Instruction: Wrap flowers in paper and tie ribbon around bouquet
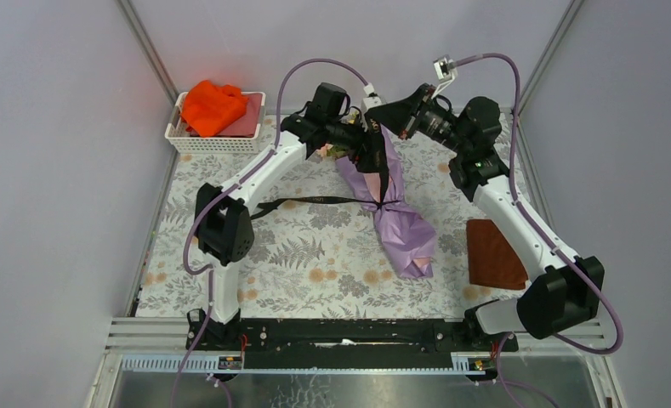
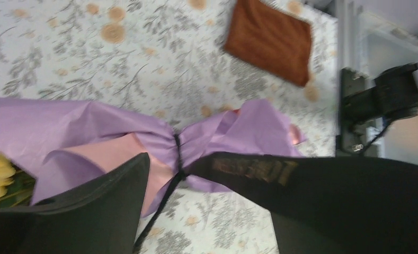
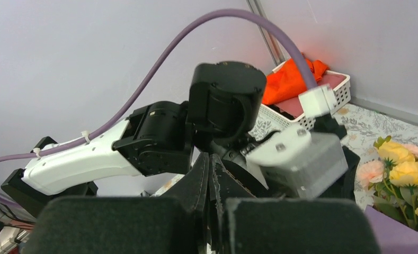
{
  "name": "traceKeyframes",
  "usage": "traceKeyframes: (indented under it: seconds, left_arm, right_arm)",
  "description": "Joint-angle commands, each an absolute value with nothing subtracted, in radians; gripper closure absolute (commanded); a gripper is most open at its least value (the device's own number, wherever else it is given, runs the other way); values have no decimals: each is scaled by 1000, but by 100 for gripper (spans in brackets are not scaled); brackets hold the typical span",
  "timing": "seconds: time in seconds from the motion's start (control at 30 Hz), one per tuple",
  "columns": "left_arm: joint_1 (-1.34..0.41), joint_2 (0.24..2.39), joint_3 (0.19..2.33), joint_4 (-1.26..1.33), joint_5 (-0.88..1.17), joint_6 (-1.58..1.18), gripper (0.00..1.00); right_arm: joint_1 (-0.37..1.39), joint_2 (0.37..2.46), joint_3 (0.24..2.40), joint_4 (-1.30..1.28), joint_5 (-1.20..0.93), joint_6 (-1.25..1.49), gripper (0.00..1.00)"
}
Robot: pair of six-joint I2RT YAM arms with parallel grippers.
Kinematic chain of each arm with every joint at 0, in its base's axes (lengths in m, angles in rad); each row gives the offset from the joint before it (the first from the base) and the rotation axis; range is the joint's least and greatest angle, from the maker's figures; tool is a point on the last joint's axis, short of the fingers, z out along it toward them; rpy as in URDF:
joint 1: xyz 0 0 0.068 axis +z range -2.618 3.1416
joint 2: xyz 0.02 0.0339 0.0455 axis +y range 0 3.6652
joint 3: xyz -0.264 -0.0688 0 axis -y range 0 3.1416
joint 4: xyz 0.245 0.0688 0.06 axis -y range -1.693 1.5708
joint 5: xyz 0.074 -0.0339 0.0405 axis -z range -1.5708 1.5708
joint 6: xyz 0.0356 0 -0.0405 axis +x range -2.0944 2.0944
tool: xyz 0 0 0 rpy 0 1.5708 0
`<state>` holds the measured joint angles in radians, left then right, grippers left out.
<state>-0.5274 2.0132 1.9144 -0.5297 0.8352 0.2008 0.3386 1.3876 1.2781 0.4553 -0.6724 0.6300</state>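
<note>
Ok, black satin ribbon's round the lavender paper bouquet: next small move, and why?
Probably close the left tool on the raised strand of black satin ribbon. It stands open beside it, the right tool is shut on it, and the ribbon already cinches the lavender paper bouquet.

Overhead, two wrist close-ups (bouquet [image 1: 400, 229] shared)

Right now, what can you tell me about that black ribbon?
The ribbon is narrow, black and satin-like with gold lettering. It cinches the lavender paper around its middle; one tail lies flat toward the left arm on the floral table cover, another rises taut into the shut right end effector.
</note>
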Motion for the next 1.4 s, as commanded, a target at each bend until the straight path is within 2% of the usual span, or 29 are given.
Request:
traceKeyframes:
  seconds: [0.0,0.07,0.13,0.17,0.3,0.33,0.43,0.47,0.53,0.6,0.67,0.77,0.83,0.97,1.1,1.17,1.37]
  left_arm:
    - [-516,1997,1935,-391,1009,63,23]
    - [-507,1995,1910,-360,1038,25,45]
    - [-501,1984,1882,-334,1013,5,84]
    - [-499,1978,1867,-321,998,3,98]
    - [-486,1968,1859,-304,1009,-58,100]
    - [-482,1964,1858,-303,1011,-67,100]
    - [-470,1943,1846,-306,960,-76,100]
    - [-466,1937,1839,-306,940,-77,100]
    - [-455,1925,1824,-309,897,-75,100]
    - [-454,1917,1812,-322,873,-51,100]
    - [-454,1914,1800,-325,872,-45,100]
    - [-459,1919,1809,-331,882,-56,100]
    - [-467,1919,1825,-346,880,-51,100]
    - [-494,1915,1849,-378,866,-40,100]
    - [-533,1904,1867,-431,880,-27,100]
    - [-543,1899,1884,-456,921,-48,100]
    - [-561,1865,1933,-492,1012,-81,100]
  right_arm:
    - [346,1328,1248,526,-673,645,100]
    - [345,1321,1238,529,-668,645,100]
    - [345,1319,1230,526,-666,642,100]
    - [345,1319,1225,520,-665,639,100]
    - [340,1318,1191,468,-661,604,100]
    - [333,1317,1182,435,-661,594,96]
    - [277,1306,1155,231,-599,526,61]
    - [250,1299,1131,153,-555,490,54]
    - [187,1279,1045,57,-443,445,46]
    - [144,1278,949,11,-335,396,43]
    - [143,1310,878,-28,-324,332,43]
    - [146,1415,814,44,-548,303,45]
    - [172,1483,811,52,-625,302,46]
    - [277,1554,787,108,-611,282,51]
    - [338,1626,750,150,-528,332,67]
    - [347,1660,727,158,-464,361,72]
    - [370,1708,645,260,-452,421,76]
